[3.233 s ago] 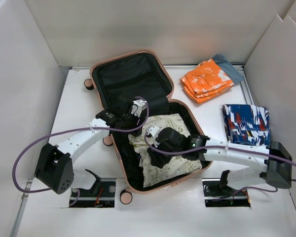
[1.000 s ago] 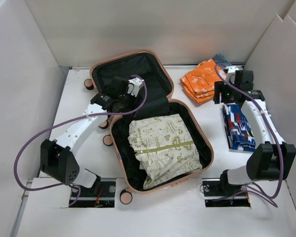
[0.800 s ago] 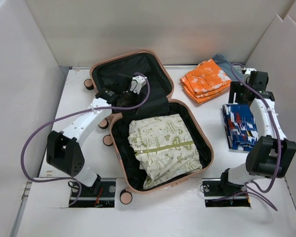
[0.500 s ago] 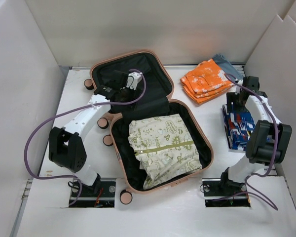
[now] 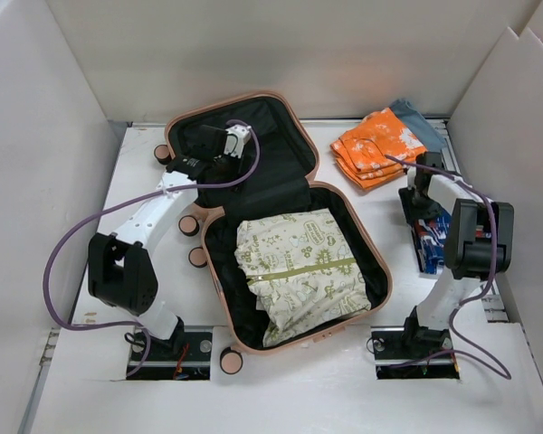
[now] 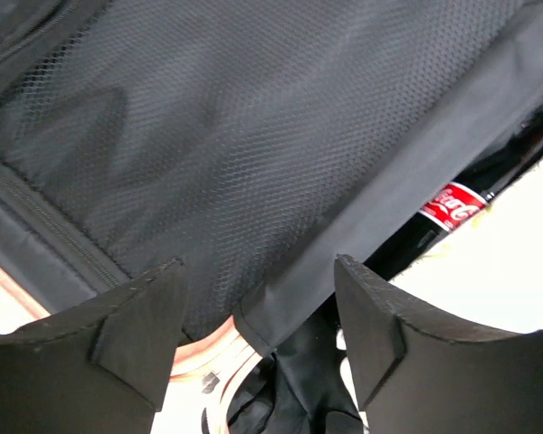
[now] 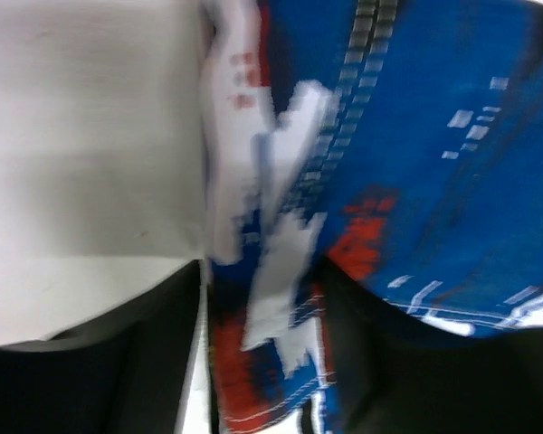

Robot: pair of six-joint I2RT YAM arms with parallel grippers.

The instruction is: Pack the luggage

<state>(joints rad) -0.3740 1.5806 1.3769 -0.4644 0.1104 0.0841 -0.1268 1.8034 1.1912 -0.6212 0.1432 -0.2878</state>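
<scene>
The left gripper [image 6: 258,264] has its jaws apart with nothing between them. It hangs over the black mesh lining [image 6: 253,136] of the suitcase lid. Past a black fabric band, the wrist view shows a dark bottle [image 6: 452,203] with a red label. The right gripper [image 7: 262,271] straddles the edge of a folded blue patterned cloth [image 7: 407,163]. The cloth fills the gap between its fingers, but the view is too blurred to tell whether they pinch it.

The luggage [image 5: 271,136] lies open and flat in the middle of the table [image 5: 344,389]. Its lid is the far half and its base the near half. The long axis runs from near right to far left, a little askew to the table's edges, and its pink wheels [image 5: 197,257] face left. A folded green-printed cloth [image 5: 299,271] lies in the base.

The blue cloth sits on the right side of the table, well apart from the luggage. A folded orange cloth [image 5: 380,145] lies at the far right. The table is white and matte. Plain white panels [image 5: 36,136] close it in on the left, back and right.
</scene>
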